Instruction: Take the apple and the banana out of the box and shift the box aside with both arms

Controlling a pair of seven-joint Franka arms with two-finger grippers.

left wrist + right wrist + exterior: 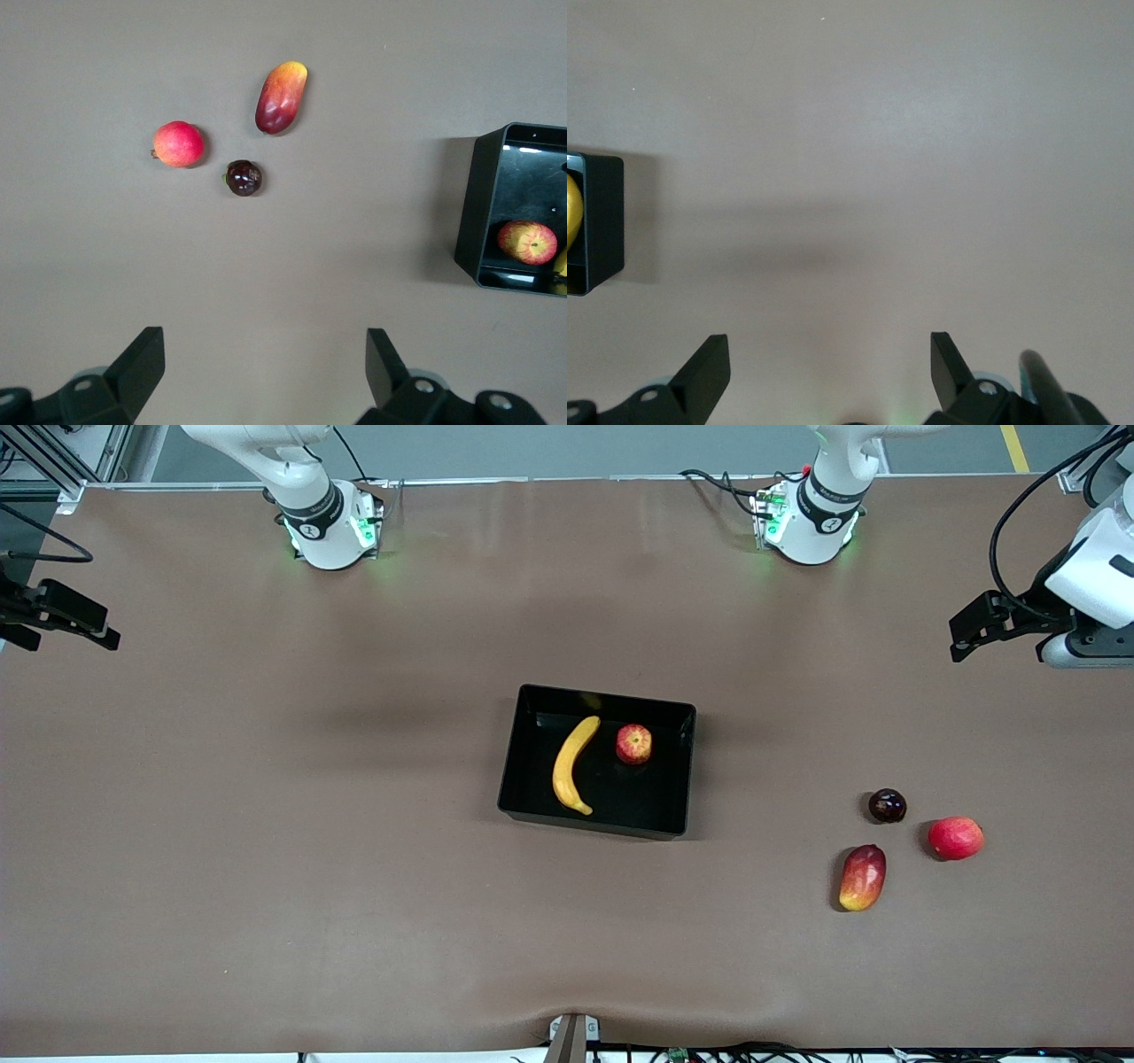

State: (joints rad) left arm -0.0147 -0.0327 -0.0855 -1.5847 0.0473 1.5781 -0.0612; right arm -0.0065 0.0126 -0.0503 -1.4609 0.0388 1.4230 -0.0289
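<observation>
Nothing is done: the banana [574, 765] and apple [633, 744] lie in the box [532, 779] (unmoved); left gripper [266, 372] and right gripper [830, 372] wait, fingers apart.

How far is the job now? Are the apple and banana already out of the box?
Nothing is done yet. The apple and banana lie in the box at mid-table. The left hand and right hand are open, empty, up at the table's ends. Left: lift out both fruits, then shift the box.
</observation>
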